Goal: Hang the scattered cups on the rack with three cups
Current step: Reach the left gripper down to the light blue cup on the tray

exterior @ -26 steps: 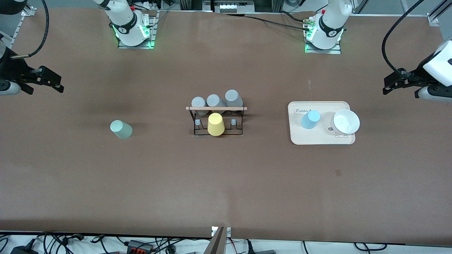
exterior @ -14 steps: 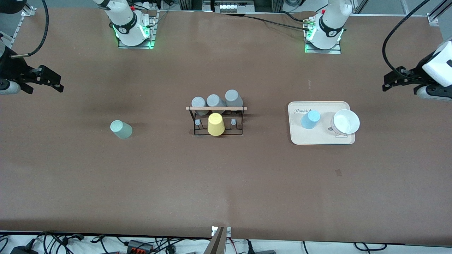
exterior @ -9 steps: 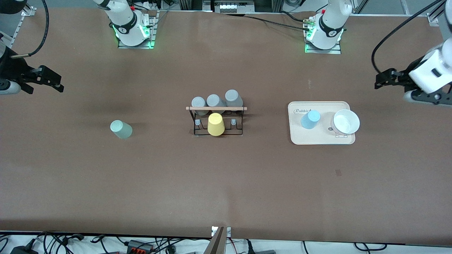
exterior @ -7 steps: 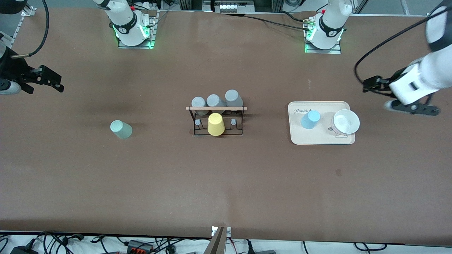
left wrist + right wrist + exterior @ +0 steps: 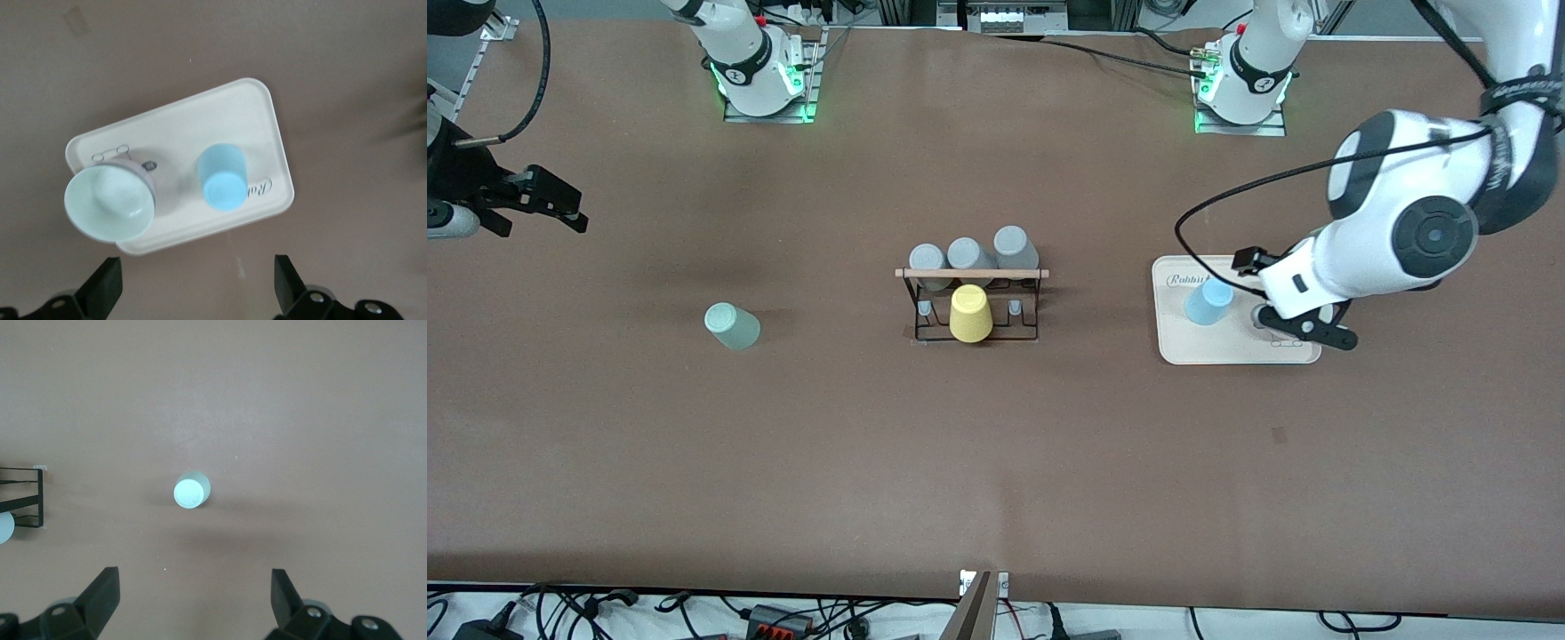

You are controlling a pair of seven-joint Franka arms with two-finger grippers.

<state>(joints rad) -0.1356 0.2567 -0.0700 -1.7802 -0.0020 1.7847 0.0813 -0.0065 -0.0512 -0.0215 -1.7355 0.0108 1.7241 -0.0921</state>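
A: We see the left gripper [image 5: 1288, 296] up over the cream tray [image 5: 1183, 347] at the left arm's end of the table, its fingers [image 5: 101, 291] spread wide and holding nothing. The blue cup [image 5: 1208, 301] stands upside down on that tray, just beside a white bowl [image 5: 110, 203] (in the front view the arm covers most of the bowl).

B: And the right gripper [image 5: 551, 209]?

A: We find it waiting in the air over the right arm's end of the table, its fingers [image 5: 100, 592] also wide apart and empty. The mint cup [image 5: 732, 326] sits on the bare brown table [image 5: 996, 462], well apart from that gripper, between it and the rack.

B: Where is the rack?

A: The rack [image 5: 975, 302] stands in the middle of the table, a black wire frame with a pale wooden rod across its top. We count three grey cups [image 5: 970, 253] in a row on the side farther from the front camera, and a yellow cup [image 5: 969, 314] upside down on the nearer side. Neither the blue cup nor the mint cup touches the rack (both are well apart from it, one toward each arm's end)
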